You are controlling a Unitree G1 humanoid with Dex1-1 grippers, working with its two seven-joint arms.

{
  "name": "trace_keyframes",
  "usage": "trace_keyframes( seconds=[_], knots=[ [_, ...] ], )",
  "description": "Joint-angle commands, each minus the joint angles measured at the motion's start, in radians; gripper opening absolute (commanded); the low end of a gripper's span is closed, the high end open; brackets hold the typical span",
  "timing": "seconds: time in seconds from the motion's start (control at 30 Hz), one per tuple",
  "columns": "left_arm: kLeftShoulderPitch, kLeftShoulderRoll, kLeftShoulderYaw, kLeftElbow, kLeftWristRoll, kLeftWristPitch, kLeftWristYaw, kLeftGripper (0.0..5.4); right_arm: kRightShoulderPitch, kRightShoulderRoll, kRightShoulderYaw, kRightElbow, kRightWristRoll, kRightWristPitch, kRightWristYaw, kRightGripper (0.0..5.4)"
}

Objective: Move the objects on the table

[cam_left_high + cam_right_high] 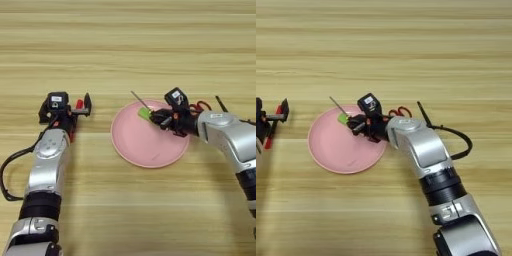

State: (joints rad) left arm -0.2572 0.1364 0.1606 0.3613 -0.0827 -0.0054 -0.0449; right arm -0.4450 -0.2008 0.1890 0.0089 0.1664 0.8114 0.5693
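Observation:
A pink plate [145, 147] lies in the middle of the table [125, 45]. My right gripper [153, 117] hovers over the plate's far rim, shut on a thin grey rod, with a small lime-green block [144, 113] on the plate beneath. The rod [137, 98] sticks out up-left from the gripper's fingers. The left gripper [80, 107] stands open left of the plate, with a red stick-like thing [269, 137] passing between its fingers. Whether they touch it I cannot tell. A thin black pointed tool [422, 113] lies behind my right forearm.
Red-handled scissors [400, 111] lie just behind the right wrist, partly hidden by it. A black cable [458, 135] loops off the right arm onto the table. Bare planks stretch across the far half and the near middle.

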Motion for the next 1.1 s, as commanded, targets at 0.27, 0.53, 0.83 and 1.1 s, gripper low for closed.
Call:
trace_keyframes(
  seconds=[0.27, 0.53, 0.83, 1.1],
  knots=[
    [-0.008, 0.006, 0.001, 0.019, 0.002, -0.007, -0.002, 5.4, -0.012, -0.057, -0.144, 0.109, 0.001, -0.132, -0.076, 0.88],
    [-0.01, 0.005, -0.002, 0.023, 0.006, -0.01, -0.001, 5.4, -0.032, -0.097, -0.246, 0.187, 0.015, -0.207, -0.123, 0.88],
    [-0.017, 0.003, -0.009, 0.043, 0.014, -0.021, 0.006, 5.4, -0.071, -0.146, -0.331, 0.401, -0.002, -0.348, -0.18, 0.88],
    [-0.023, 0.005, -0.014, 0.056, 0.025, -0.035, 0.013, 5.4, -0.103, -0.192, -0.361, 0.562, -0.019, -0.443, -0.213, 0.88]
  ],
)
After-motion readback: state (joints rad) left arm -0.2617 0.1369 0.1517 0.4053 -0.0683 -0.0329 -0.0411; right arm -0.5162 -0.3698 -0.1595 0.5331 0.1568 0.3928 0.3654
